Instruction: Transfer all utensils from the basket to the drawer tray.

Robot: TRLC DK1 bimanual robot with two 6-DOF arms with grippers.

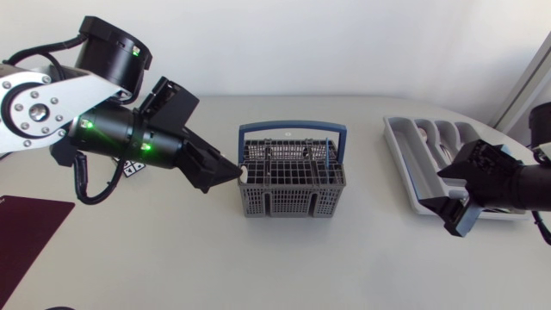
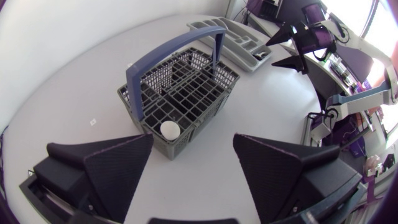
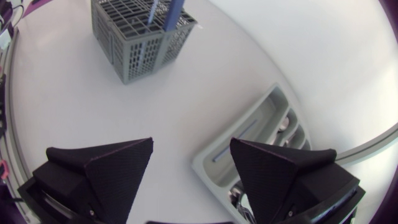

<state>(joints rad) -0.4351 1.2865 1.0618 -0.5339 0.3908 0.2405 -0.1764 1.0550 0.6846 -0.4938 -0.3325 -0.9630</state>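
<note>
1. L gripper: its 2 fingers were spread wide w/ nothing btwn them. The tips sat just left of the basket's left end.
2. R gripper: its 2 fingers were also spread and empty, hanging over the near end of the drawer tray.
3. Basket: 1, grey mesh w/ a blue handle standing upright, mid-table. 2 utensils could be made out inside: 1 white round-ended utensil at the left end and 1 blue-handled utensil at the right end.
4. Drawer tray: 1, grey, at the right toward the far side, well apart from the basket. It had several long compartments. 1 thin blue piece lay in the leftmost one, and metal utensils lay in others; their count was unclear.
5. Writing: 1 small black-and-white tag lay on the table under the L arm, too small to read.
6. Other: the R arm came in at the right edge, and 1 dark maroon mat lay at near left.
</note>
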